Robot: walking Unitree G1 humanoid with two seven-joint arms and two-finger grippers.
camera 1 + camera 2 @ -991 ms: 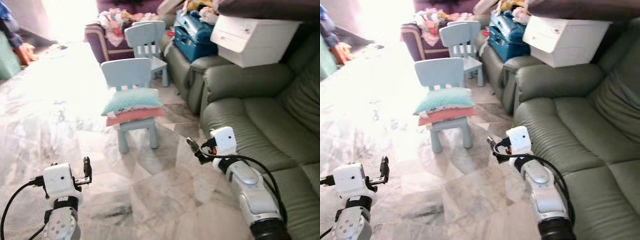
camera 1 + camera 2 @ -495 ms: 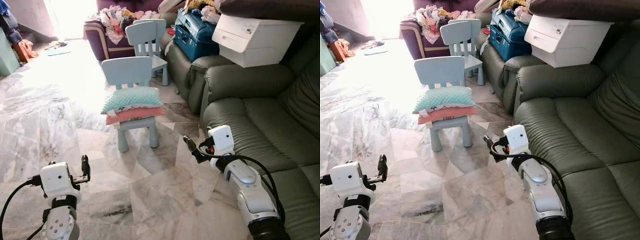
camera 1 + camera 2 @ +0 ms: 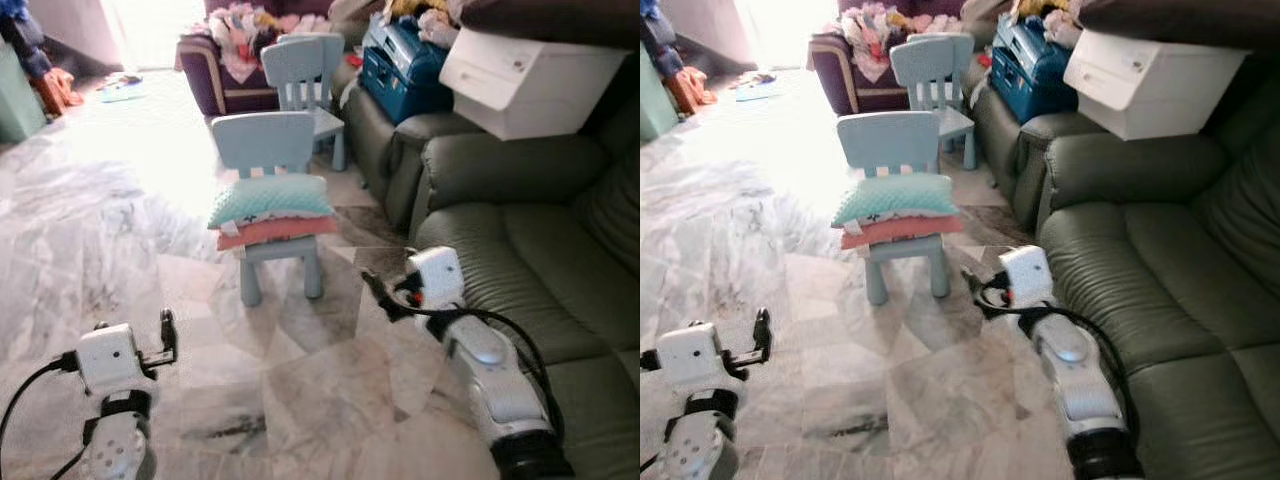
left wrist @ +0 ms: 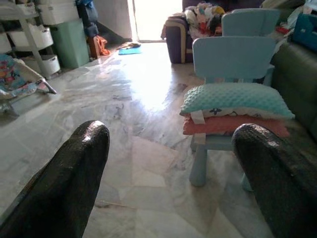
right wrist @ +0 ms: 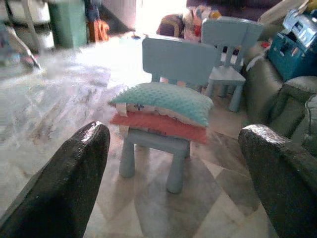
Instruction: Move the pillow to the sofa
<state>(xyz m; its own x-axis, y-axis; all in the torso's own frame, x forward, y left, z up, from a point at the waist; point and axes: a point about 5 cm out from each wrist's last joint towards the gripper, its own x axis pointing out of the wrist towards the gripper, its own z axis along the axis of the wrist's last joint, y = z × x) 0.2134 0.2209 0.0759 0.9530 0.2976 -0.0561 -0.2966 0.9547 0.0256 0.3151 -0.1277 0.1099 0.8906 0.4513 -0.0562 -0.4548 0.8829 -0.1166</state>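
Nothing moved yet. Teal pillow (image 3: pixel 270 199) sits on a pink one (image 3: pixel 275 230) on the small blue chair (image 3: pixel 268 160), 12 o'clock. Sofa (image 3: pixel 520 250) at 2 o'clock. Left gripper (image 3: pixel 165 330) and right gripper (image 3: pixel 375 292) empty, fingers spread, though head views are blurred. Approach, grasp and carry remain.

A small blue chair (image 3: pixel 268 150) on the marble floor (image 3: pixel 120 230) carries two stacked pillows (image 3: pixel 270 210).

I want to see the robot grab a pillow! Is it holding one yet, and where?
No, nothing is held. The left gripper and right gripper are both open, short of the teal pillow on the small chair.
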